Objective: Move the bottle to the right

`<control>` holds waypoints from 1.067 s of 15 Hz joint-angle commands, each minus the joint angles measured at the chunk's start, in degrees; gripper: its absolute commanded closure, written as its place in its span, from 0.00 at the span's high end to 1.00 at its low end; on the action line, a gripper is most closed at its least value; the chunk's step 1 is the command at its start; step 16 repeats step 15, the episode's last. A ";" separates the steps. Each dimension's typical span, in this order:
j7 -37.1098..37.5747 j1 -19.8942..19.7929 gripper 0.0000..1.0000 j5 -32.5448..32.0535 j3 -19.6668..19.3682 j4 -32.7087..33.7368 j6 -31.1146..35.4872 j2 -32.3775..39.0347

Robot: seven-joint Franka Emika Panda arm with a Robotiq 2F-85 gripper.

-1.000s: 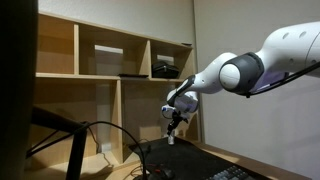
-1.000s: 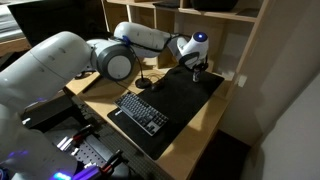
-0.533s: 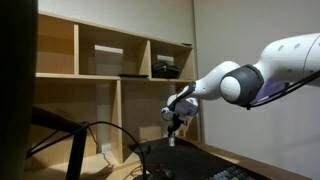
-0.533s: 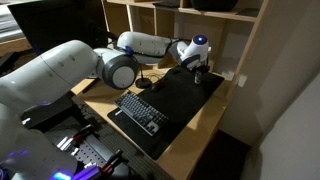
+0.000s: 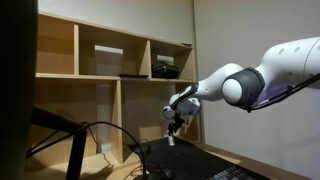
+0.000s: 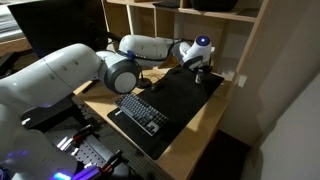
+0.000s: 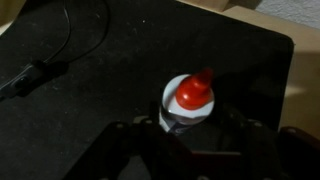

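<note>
A small white bottle with a red cap stands on the black desk mat in the wrist view, right between my two dark fingers. My gripper is opening around the bottle's body. In both exterior views my gripper points down at the far end of the mat, close to the shelf unit. The bottle shows as a small pale shape under the fingers. Whether it rests on the mat or hangs just above it I cannot tell.
A wooden shelf unit stands directly behind the gripper, with dark boxes on a shelf. A black keyboard lies on the mat nearer the desk's front. A black cable lies across the mat to one side.
The arm's elbow has sunk a little lower. The gripper and the bottle have stayed almost in place.
</note>
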 commanded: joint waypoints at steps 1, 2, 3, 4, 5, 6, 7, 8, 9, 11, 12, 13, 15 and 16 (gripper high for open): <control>-3.45 -2.65 0.98 1.43 2.76 3.07 -2.64 -0.51; -4.55 -3.25 1.00 1.61 3.46 2.91 -3.32 -1.26; -5.65 -3.85 1.00 1.50 3.94 2.44 -4.48 -2.36; -6.68 -4.52 1.00 1.32 4.40 2.28 -6.27 -3.22; -8.43 -5.55 1.00 1.16 5.05 1.23 -10.77 -5.15; -9.89 -6.46 1.00 0.75 5.27 0.27 -15.76 -6.93; -11.24 -7.42 1.00 0.91 5.60 -0.44 -19.65 -8.42; -12.08 -8.22 1.00 0.71 5.43 -0.73 -24.13 -9.62; -13.50 -9.11 1.00 0.80 5.63 -1.08 -27.99 -10.54; -14.68 -10.29 1.00 -0.29 4.56 -1.52 -35.91 -11.64; -16.04 -11.11 1.00 -0.54 4.46 -1.88 -39.45 -12.00; -17.21 -11.76 1.00 -0.90 4.31 -2.07 -42.86 -12.13; -15.52 -11.30 1.00 -0.37 4.08 1.33 -42.06 -9.95; -15.52 -11.30 1.00 -0.37 4.08 1.33 -42.06 -9.95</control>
